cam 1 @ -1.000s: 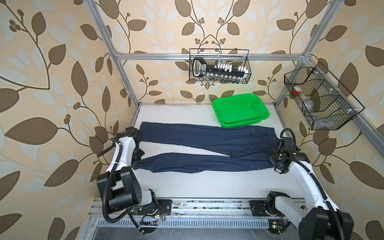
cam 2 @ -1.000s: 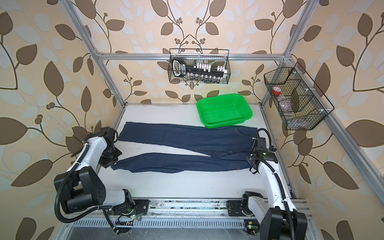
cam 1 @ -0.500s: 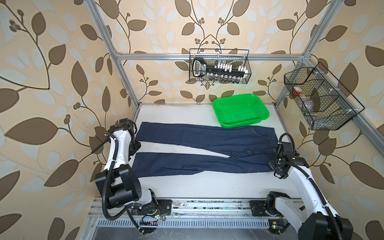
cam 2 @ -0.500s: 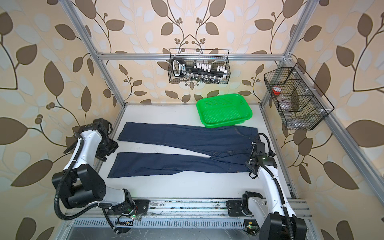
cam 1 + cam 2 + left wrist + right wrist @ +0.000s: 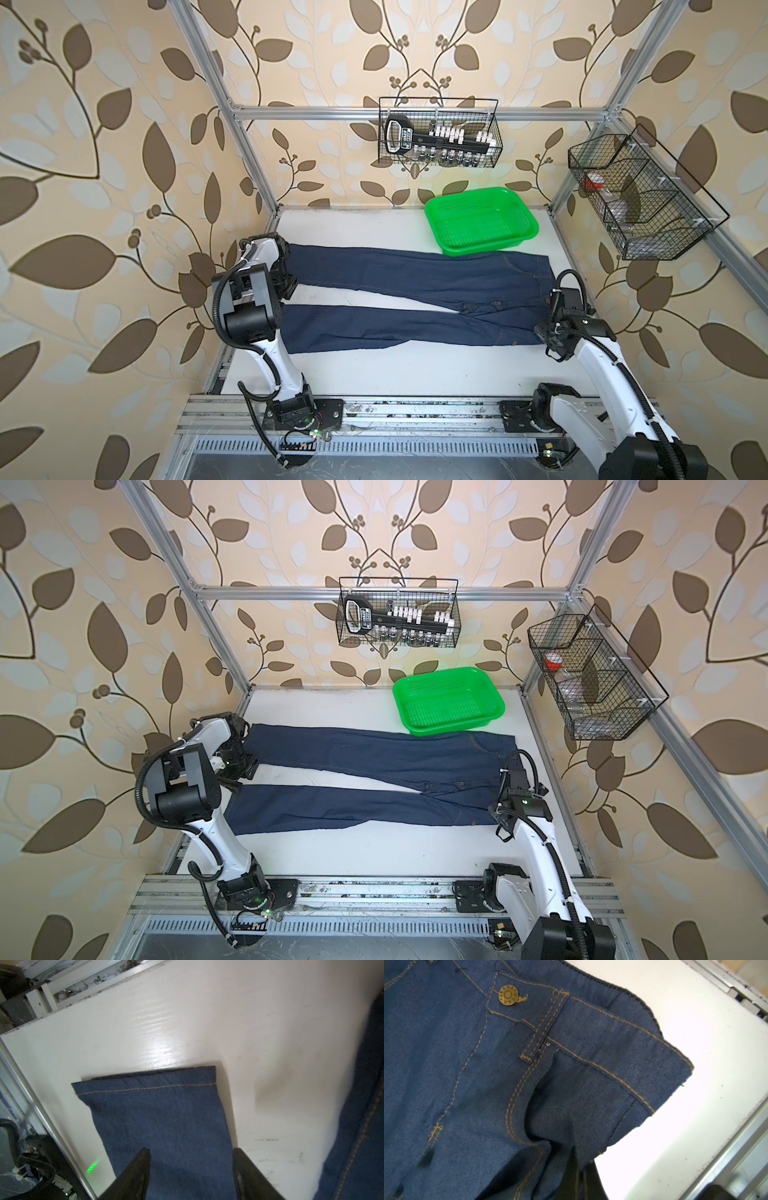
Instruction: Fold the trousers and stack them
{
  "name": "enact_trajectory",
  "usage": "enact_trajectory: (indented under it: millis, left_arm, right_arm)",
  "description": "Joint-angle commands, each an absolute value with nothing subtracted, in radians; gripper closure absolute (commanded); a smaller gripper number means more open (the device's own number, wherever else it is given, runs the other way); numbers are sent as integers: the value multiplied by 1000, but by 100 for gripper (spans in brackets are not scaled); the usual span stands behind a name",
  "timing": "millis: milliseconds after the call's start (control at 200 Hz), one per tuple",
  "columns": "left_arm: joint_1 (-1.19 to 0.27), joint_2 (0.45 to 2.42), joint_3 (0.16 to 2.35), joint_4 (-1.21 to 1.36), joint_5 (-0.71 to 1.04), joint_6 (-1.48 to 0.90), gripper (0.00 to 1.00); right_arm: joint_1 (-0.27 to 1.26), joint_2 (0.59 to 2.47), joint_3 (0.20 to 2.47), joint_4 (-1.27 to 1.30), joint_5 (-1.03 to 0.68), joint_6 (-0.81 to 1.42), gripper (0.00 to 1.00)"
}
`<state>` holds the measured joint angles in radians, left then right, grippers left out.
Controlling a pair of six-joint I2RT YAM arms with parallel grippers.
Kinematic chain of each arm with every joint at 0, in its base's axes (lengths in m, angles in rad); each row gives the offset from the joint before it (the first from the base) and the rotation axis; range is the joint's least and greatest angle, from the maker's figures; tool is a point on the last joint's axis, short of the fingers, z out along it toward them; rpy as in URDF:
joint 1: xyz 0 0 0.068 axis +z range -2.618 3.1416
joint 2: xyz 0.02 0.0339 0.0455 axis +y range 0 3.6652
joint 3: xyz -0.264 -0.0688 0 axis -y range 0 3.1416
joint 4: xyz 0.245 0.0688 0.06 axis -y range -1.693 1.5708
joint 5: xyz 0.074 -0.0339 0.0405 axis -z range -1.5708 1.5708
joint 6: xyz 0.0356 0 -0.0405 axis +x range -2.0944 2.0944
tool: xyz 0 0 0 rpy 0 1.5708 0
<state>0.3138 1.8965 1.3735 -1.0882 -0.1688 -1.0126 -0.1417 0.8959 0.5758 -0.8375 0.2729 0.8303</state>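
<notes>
At the left, the left pincer (image 5: pixel 190 1150) is released. Its black fingers (image 5: pixel 141 1167) stand apart over the nearer leg, just short of the hem, gripping nothing. The long dark navy-blue denim trousers (image 5: pixel 415 274) with tan stitching lie flat across the white table (image 5: pixel 415 374). The legs point left in a narrow V and the waistband is at the right. A bright green perforated plastic basket (image 5: pixel 482 224) sits just behind the far leg's upper part. At the right, the right pincer (image 5: pixel 581 1176) is clenched on the near waistband corner, where the denim is bunched.
</notes>
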Motion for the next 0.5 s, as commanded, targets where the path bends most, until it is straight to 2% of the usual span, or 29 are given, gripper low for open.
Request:
enact_trajectory:
  millis: [0,280,495]
  left_arm:
    - [314,1923,1422,-1101,-220,-1058,37]
    - [314,2011,1447,-1074,-248,-1042,43]
    - [319,2037,1405,-1001,-223,-1033,53]
  right_arm:
    - [-137,889,568,-842,265,845,96]
    - [-146,918,600,-833,270,812,97]
    - [-161,921,613,-839,270,795,97]
